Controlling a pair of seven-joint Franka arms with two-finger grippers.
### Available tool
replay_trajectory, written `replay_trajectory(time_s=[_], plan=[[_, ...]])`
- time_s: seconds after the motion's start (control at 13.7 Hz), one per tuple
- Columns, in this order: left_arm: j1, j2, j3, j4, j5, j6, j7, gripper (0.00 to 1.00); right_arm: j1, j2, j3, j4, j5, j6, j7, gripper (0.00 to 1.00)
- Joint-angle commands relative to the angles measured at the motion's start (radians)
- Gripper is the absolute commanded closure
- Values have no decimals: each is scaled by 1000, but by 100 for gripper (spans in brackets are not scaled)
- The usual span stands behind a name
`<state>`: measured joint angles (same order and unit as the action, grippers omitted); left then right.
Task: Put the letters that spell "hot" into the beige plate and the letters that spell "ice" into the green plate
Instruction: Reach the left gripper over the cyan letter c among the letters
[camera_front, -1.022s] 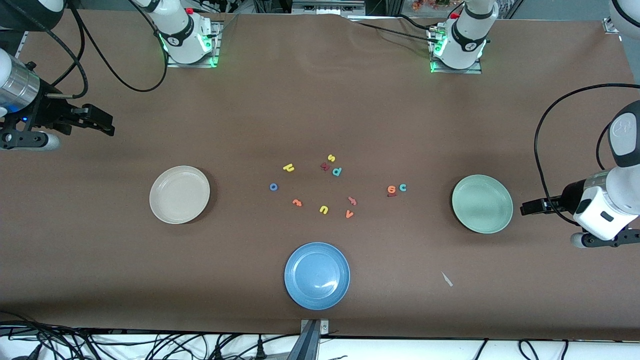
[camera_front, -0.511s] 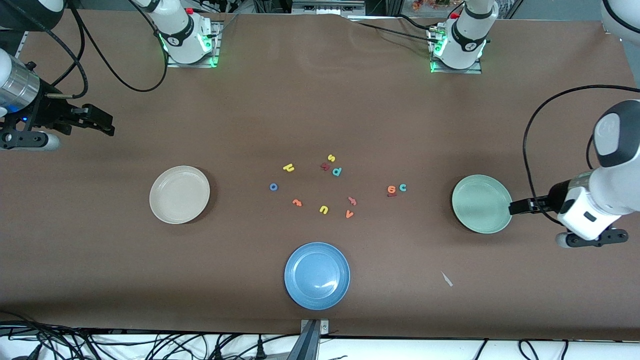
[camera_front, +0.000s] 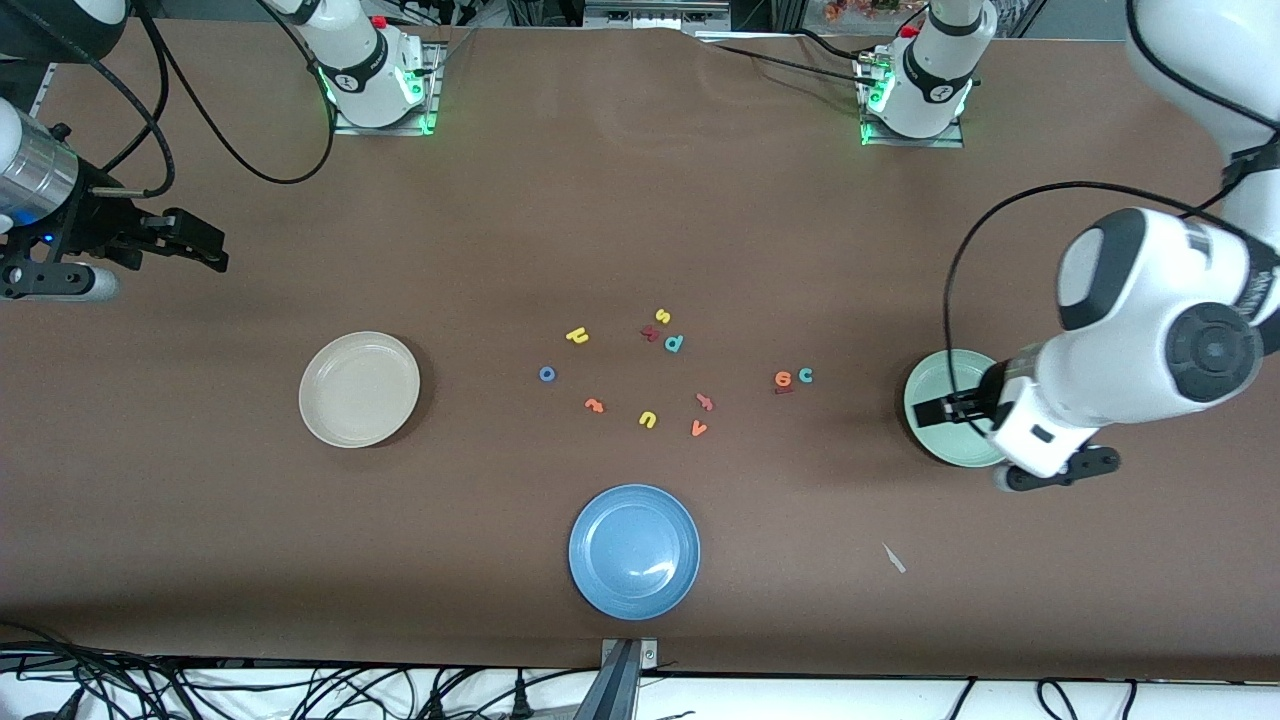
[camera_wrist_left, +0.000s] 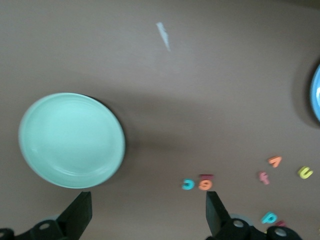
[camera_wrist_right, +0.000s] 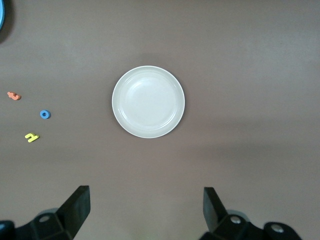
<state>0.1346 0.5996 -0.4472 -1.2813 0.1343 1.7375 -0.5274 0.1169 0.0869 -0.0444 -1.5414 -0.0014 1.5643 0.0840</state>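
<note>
The beige plate lies empty toward the right arm's end. On the brown table near the middle are the yellow h, blue o and orange t. The orange e, teal c and maroon i cluster closer to the green plate. My left gripper hangs open and empty over that plate. My right gripper waits open above the table's end.
A blue plate sits nearest the front camera. Other loose letters lie among the task's ones: yellow u, orange v, teal d-shape, dark red x, yellow s. A white scrap lies near the green plate.
The left arm has swung in from its end of the table, carrying its open gripper over the green plate. The right arm and all the letters have stayed put.
</note>
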Motion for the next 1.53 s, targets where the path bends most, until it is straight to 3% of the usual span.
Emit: replay_trajectory(time_s=[0.0, 0.15, 0.36, 0.73, 0.8, 0.95, 1.02, 1.46], plan=[[-58, 45, 12, -4, -22, 54, -91, 0, -10, 7, 6, 18, 0, -12, -1, 0], [-67, 52, 12, -71, -18, 98, -100, 0, -8, 7, 6, 18, 0, -9, -1, 0], [-64, 20, 12, -269, -16, 291, -106, 0, -3, 11, 8, 18, -6, -1, -7, 0], [-84, 20, 13, -470, 2, 469, -114, 1, -10, 17, 6, 21, -9, 2, -4, 0], [-84, 20, 12, -504, 46, 488, -115, 8, -10, 19, 6, 24, -12, 3, -6, 0], [-84, 23, 12, -536, 70, 491, -126, 40, -10, 27, 6, 26, -12, 5, -4, 0], [-84, 26, 12, -541, 70, 493, -125, 44, -6, 19, 6, 26, -9, 5, 0, 0], [-86, 34, 12, -579, 70, 513, -126, 42, -6, 8, 9, 44, -6, -10, -15, 0]])
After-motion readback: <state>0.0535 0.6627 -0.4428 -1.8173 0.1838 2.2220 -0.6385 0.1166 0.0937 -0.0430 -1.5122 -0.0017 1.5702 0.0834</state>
